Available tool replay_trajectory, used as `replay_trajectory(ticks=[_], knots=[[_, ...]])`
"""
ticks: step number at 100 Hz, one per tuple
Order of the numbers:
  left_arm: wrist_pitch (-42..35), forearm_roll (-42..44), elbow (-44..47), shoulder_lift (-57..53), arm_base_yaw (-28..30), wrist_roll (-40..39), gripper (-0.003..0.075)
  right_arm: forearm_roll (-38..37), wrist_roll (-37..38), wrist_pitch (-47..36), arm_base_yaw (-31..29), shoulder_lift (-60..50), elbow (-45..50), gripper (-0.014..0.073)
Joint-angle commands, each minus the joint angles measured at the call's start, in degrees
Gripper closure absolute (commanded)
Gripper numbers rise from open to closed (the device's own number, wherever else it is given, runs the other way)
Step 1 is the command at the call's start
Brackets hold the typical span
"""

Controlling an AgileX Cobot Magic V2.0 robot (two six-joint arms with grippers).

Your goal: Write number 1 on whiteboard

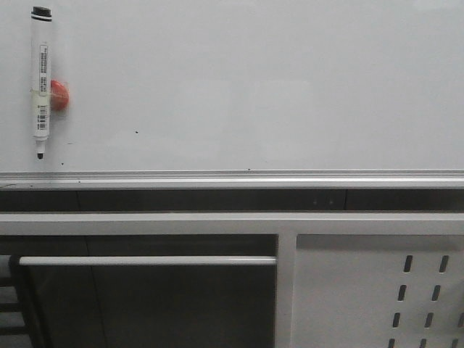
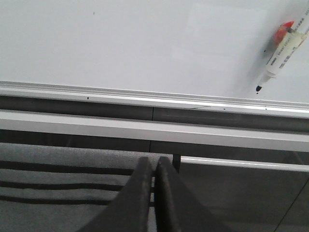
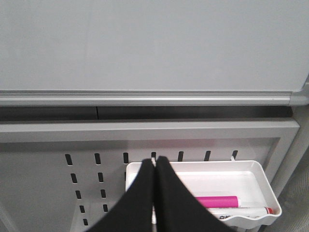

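Observation:
The whiteboard (image 1: pixel 254 80) fills the upper part of the front view, glossy white with a silver rail (image 1: pixel 232 177) along its lower edge. No number 1 shows on it; I see only tiny black specks. A white marker (image 1: pixel 40 80) with its black tip down hangs at the board's upper left on a red magnet (image 1: pixel 59 95); the left wrist view shows the marker (image 2: pixel 281 55) too. My left gripper (image 2: pixel 154 162) is shut and empty, below the board. My right gripper (image 3: pixel 155 160) is shut and empty, in front of a white tray (image 3: pixel 193 169).
A pale metal panel with slotted holes (image 1: pixel 377 290) sits below the board at the right. The white tray hangs on this panel (image 3: pixel 58 179) and holds a pink marker (image 3: pixel 217 201) and a white pen with a red cap (image 3: pixel 251 211). A grey horizontal bar (image 1: pixel 145 260) runs lower left.

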Motion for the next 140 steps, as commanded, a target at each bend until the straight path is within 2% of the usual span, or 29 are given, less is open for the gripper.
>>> replay_trajectory(ticks=[1,30,61,84,90,95,103,113,124,140], knots=[[-3.57,-0.75,1.2,-1.56,0.15,-0.11,0.0739,0.12,0.2,-1.06,-0.34,-1.08,1.6,0.0665],[-5.0,-0.75,1.2,-1.56,0.15,-0.11,0.0739,0.12,0.2,-1.06,-0.34,-1.08,1.6,0.0665],[-23.27,-0.9,1.2,-1.56,0.15,-0.11,0.0739,0.12,0.2,-1.06,-0.34,-1.08,1.6,0.0665],[-24.6,-0.9,1.2,-1.56,0.15,-0.11,0.0739,-0.74,0.2,-1.95,-0.34,-1.08,1.6,0.0665],[-24.6,-0.9,1.2,-1.56,0.15,-0.11,0.0739,-0.15,0.2,-5.59,-0.34,-1.08,1.6,0.0665],[-25.03,-0.9,1.2,-1.56,0.15,-0.11,0.0739,3.45,0.2,-10.11,-0.34,-1.08,1.6,0.0665],[-29.98,-0.9,1.2,-1.56,0.15,-0.11,0.0739,8.94,0.2,-16.88,-0.34,-1.08,1.6,0.0665],[-35.08,-2.54,1.2,-1.56,0.02,-1.96,0.0739,9.1,0.2,-22.75,-0.34,-1.08,1.6,0.0665],[-35.29,-2.65,1.2,-1.56,0.02,-6.09,0.0739,9.1,0.2,-29.47,-0.34,-1.08,1.6,0.0665],[-35.17,-2.65,1.2,-1.56,0.02,-6.22,0.0739,9.1,0.2,-39.22,-0.34,-1.08,1.6,0.0665]])
